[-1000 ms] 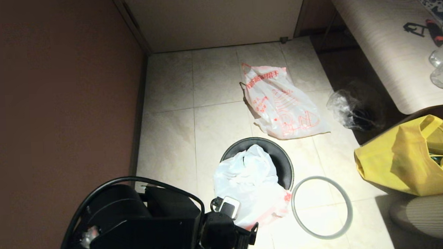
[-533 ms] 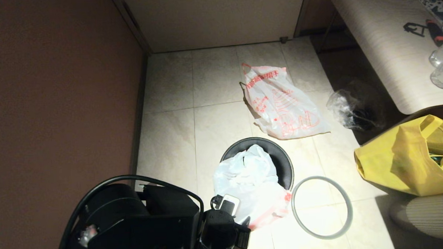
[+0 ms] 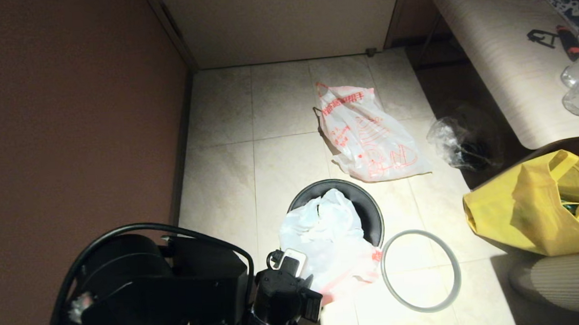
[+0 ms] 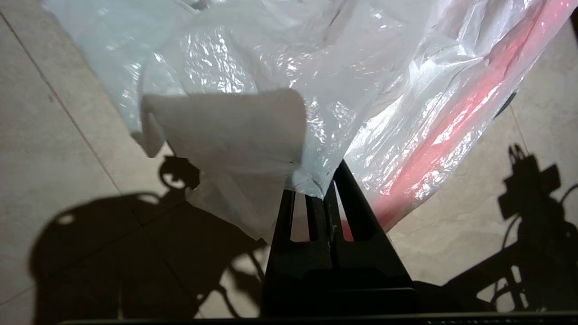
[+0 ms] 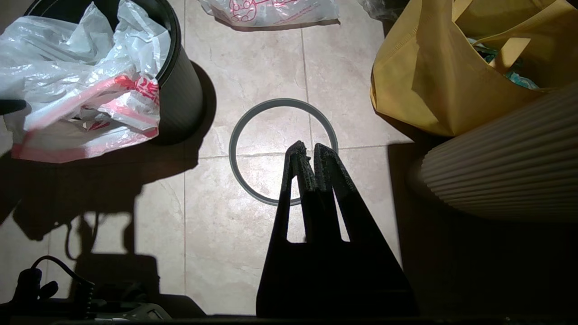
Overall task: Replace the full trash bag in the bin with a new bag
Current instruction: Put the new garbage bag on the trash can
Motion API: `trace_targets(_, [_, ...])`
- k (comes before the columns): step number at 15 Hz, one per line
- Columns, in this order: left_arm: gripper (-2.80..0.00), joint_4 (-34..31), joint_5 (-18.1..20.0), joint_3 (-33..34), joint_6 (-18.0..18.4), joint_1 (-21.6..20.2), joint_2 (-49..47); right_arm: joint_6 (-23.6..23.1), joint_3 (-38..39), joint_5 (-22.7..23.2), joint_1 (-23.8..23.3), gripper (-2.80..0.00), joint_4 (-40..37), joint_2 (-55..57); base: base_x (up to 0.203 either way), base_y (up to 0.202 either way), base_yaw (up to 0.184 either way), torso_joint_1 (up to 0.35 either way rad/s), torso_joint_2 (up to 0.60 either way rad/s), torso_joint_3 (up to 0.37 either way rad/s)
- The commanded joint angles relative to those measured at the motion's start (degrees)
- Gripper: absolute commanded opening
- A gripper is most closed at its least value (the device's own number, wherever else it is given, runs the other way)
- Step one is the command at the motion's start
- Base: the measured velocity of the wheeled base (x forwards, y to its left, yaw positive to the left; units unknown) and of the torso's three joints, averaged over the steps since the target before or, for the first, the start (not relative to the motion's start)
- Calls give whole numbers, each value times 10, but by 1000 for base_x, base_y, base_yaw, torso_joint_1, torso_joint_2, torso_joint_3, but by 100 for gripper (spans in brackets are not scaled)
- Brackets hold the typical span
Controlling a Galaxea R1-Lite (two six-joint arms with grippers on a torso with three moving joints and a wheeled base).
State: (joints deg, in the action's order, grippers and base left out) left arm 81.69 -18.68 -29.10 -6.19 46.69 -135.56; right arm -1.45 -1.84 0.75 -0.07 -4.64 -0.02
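- The left gripper [image 4: 326, 192] has its two black fingers pressed together on a lower edge of the new bag [image 4: 289, 81], so the thin cloudy plastic is pinched between them.
- From this pinch the new bag spreads away from the gripper, and its red-orange handle edge runs along one side, close by the fingers.
- In the head view the left gripper [image 3: 309, 298] is low, at the near side of the bin [image 3: 370, 212], and the new bag [image 3: 324, 239] hangs out over the bin's near rim toward it.
- The bin stands upright on the tiled floor [image 3: 222, 185], just beyond the left gripper.
- The grey hoop [image 3: 420, 271] lies flat on the floor, to the right of the left gripper and just beside the bin.
- The full trash bag [image 3: 369, 134] lies on the floor on the far side of the bin, well apart from the left gripper.
- The right gripper [image 5: 310, 153] hangs above the grey hoop [image 5: 239, 167] with fingers together and nothing between them.
- A yellow tote [image 5: 433, 76] stands to the right of the right gripper, near a ribbed pale object [image 5: 501, 171].
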Motion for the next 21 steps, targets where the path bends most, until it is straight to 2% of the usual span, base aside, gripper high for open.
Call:
trace_targets(1, [-280, 2, -2, 15, 1, 1, 59, 0, 0, 0, 0, -280, 0, 0, 0, 0, 0, 0, 0, 0])
trace_targets(6, [-280, -28, -13, 19, 4, 12, 130, 0, 0, 0, 0, -280, 0, 0, 0, 0, 0, 0, 0, 0])
trace_targets(12, [-280, -31, -15, 12, 8, 9, 140, 0, 0, 0, 0, -280, 0, 0, 0, 0, 0, 0, 0, 0])
trace_targets(14, [-280, -37, -15, -13, 9, -1, 139, 0, 0, 0, 0, -280, 0, 0, 0, 0, 0, 0, 0, 0])
trace_targets(16, [-280, -100, -14, -47, 10, -9, 158, 0, 0, 0, 0, -280, 0, 0, 0, 0, 0, 0, 0, 0])
trace_targets(17, [-280, -126, -14, -45, 3, -6, 172, 0, 0, 0, 0, -280, 0, 0, 0, 0, 0, 0, 0, 0])
trace_targets(19, [-280, -133, -18, -7, -18, 1, 177, 0, 0, 0, 1, -280, 0, 0, 0, 0, 0, 0, 0, 0])
trace_targets(20, [0, -133, -24, 17, -32, 2, 170, 0, 0, 0, 0, -280, 0, 0, 0, 0, 0, 0, 0, 0])
trace_targets(21, [0, -130, -28, 34, -47, 3, 157, 0, 0, 0, 1, -280, 0, 0, 0, 0, 0, 0, 0, 0])
